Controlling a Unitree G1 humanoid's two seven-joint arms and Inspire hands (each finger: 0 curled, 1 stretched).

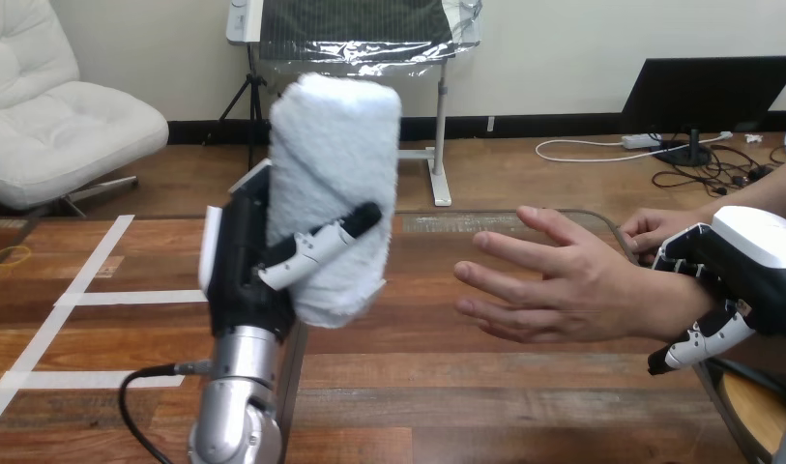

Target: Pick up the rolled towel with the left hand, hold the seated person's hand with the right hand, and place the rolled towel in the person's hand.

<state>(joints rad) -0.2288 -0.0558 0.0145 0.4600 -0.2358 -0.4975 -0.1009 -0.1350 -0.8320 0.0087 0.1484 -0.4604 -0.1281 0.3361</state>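
Clasping the rolled towel (335, 184), the fingers (321, 246) of the left hand (242, 280) wrap its lower half and hold it upright, well above the bench (466, 387). Across from it, the fingers (698, 338) of the right hand (746, 271) curl round the person's wrist. The person's hand (563, 290) is open, palm turned toward the towel and apart from it. A good handover would carry the towel sideways until its middle meets that palm, hold the wrist steady, and loosen the left grasp only once the roll is seated.
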